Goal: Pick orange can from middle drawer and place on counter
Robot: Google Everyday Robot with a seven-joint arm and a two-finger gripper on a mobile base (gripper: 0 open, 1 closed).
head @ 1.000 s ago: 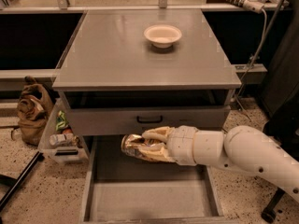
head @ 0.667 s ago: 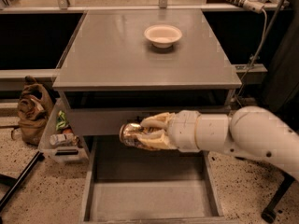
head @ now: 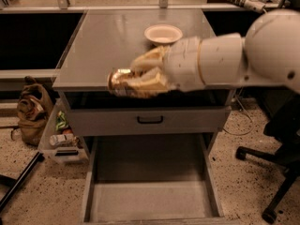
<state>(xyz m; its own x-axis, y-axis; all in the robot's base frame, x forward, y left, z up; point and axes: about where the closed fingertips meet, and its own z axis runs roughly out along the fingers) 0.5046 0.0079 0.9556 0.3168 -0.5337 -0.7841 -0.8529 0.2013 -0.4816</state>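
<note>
The cream-coloured two-finger gripper [head: 140, 80] is clamped on the small shiny golden-orange and brown metallic can [head: 120, 82]. One finger lies on the far side of the can and the other on its near side. The can lies on its side in the grasp, and its end sticks out past the fingertips towards the left of the view. Behind the gripper, the thick white robot arm [head: 243, 55] reaches in from the right.

In the view, gripper and can overlap the front edge of the large smooth grey table [head: 103, 36], at about the height of its top. It cannot be told whether the can is above the surface or just in front of it. The can touches nothing but the fingers.

Beyond the gripper and a little to its right, a white round bowl [head: 163, 33] stands on the table. Just below the gripper is a closed grey drawer front with a black handle [head: 150, 120]. Well below it, the wide grey metal middle drawer [head: 150, 196] is pulled open, showing its flat floor. Down to the left of the gripper, a brown bag [head: 32, 109] and a clear plastic bin [head: 63, 142] stand on the speckled floor.
</note>
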